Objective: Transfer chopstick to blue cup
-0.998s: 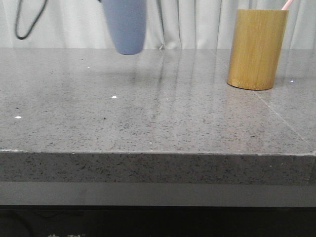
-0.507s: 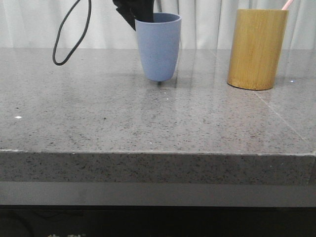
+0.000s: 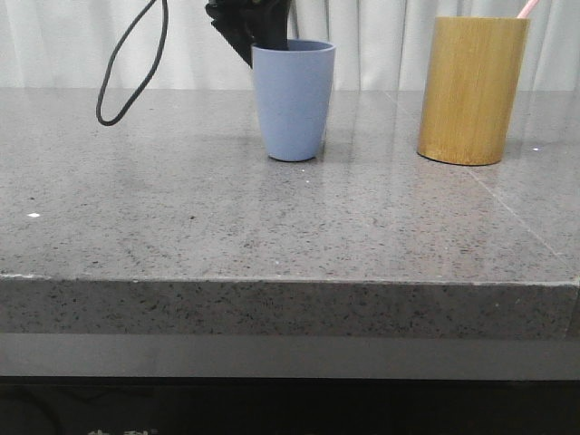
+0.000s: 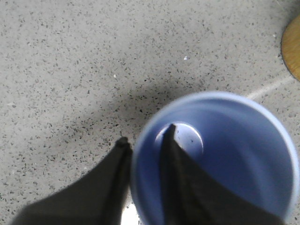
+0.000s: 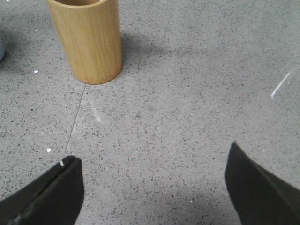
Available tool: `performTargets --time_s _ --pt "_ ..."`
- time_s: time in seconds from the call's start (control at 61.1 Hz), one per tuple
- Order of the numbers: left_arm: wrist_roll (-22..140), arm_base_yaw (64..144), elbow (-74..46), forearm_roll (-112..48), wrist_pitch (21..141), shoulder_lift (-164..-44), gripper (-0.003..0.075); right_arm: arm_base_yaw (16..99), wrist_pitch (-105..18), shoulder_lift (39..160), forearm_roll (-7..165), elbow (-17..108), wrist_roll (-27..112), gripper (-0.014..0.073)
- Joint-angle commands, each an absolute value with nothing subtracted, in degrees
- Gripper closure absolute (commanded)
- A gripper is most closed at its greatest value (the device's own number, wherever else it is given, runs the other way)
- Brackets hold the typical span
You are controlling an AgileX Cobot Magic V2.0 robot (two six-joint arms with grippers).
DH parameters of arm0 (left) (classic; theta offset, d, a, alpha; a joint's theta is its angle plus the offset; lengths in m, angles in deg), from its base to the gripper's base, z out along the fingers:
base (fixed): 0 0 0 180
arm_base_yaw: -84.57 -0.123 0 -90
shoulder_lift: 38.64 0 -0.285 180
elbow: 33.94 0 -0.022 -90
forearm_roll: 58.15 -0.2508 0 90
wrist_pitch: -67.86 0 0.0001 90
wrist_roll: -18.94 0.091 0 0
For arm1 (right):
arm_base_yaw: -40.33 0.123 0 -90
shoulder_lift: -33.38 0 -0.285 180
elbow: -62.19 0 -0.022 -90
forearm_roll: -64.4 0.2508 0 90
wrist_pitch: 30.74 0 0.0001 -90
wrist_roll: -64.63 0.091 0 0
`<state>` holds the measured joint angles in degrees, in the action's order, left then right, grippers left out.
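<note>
On the table (image 3: 181,227), left fingers (image 4: 171,154) pinch blue cup's (image 3: 292,100) rim.

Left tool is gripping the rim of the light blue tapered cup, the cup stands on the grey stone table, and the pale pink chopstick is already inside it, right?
Not quite. The left tool grips the light blue tapered cup on the grey stone table, but the front view shows the pale pink chopstick in the yellow-brown bamboo holder. In the left wrist view the cup holds no chopstick.
</note>
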<state>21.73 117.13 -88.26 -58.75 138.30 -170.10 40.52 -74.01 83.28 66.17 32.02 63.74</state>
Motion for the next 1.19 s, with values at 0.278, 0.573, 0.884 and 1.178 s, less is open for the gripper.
performTargets --time_s 0.278,0.573,0.884,1.178 --pt "21.96 117.57 -91.91 -58.15 137.63 -166.48 0.0372 37.38 -70.59 85.27 66.21 36.37 64.63 -0.0029" --pt "21.96 117.57 -92.18 -58.15 137.62 -160.90 0.0372 28.39 -70.89 94.99 74.32 47.73 62.29 -0.0029" --pt "21.96 117.57 -91.57 -58.15 137.66 -152.00 0.0372 28.31 -74.24 110.63 99.61 59.07 45.27 -0.0029" --pt "21.96 117.57 -84.91 -58.15 137.00 -142.44 0.0372 28.31 -76.08 125.29 110.79 68.68 40.96 -0.0029"
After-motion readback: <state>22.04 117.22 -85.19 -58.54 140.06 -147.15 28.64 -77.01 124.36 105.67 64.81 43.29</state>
